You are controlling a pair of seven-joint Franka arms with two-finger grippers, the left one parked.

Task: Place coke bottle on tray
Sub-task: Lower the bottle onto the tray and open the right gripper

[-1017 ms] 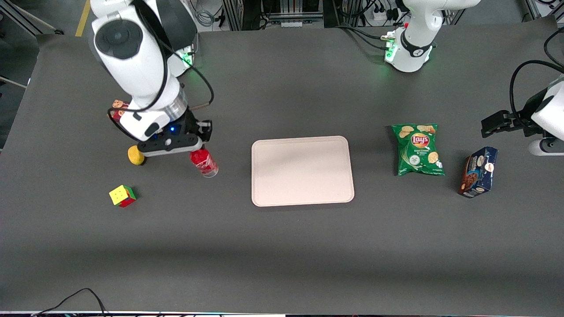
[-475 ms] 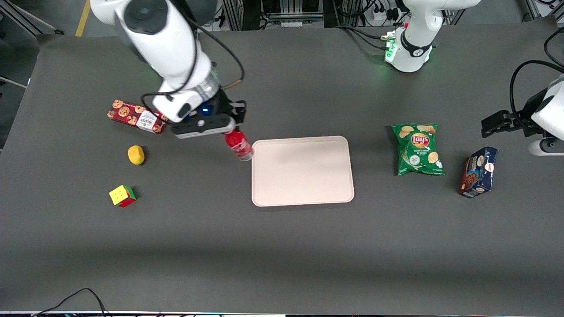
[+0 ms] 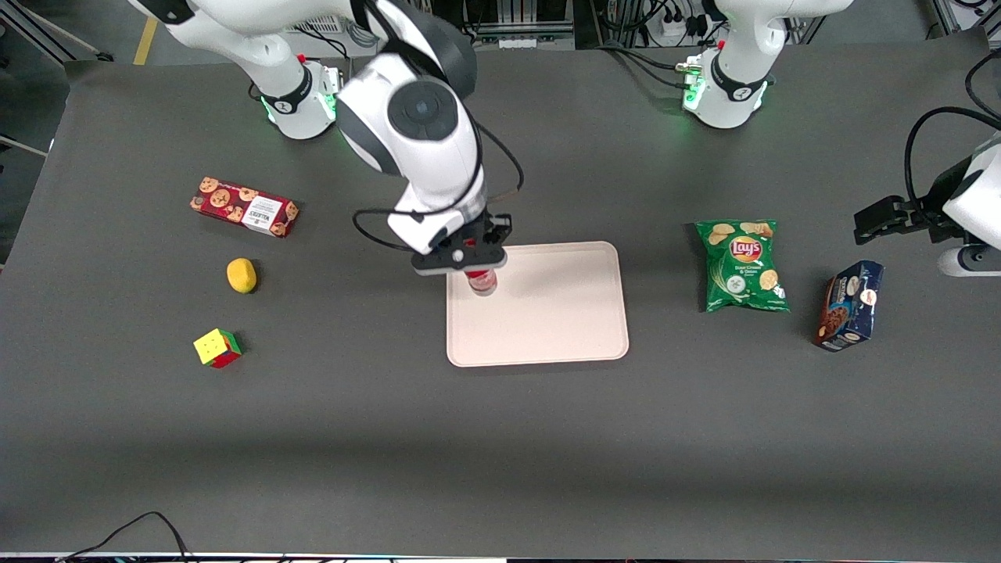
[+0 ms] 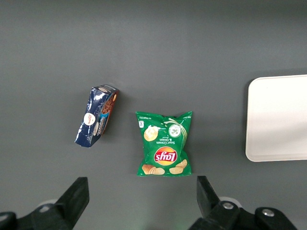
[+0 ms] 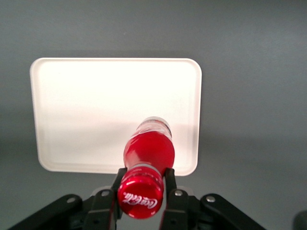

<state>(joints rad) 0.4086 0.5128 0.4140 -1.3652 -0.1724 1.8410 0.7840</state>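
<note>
Gripping the coke bottle (image 5: 149,153) by its neck just under the red cap, my gripper (image 3: 467,259) hangs over the tray (image 3: 563,313), above the tray's corner nearest the working arm's end of the table and farthest from the front camera. From my wrist camera both fingers (image 5: 171,178) press against the neck, and the bottle hangs cap-up with its clear base over the pale tray surface; I cannot tell whether the base touches the tray. Toward the working arm's end from the tray lie a red cookie box (image 3: 243,207), a yellow lemon (image 3: 242,275) and a colour cube (image 3: 217,348). Toward the parked arm's end lie a green chip bag (image 3: 743,266) and a dark blue box (image 3: 848,305).
</note>
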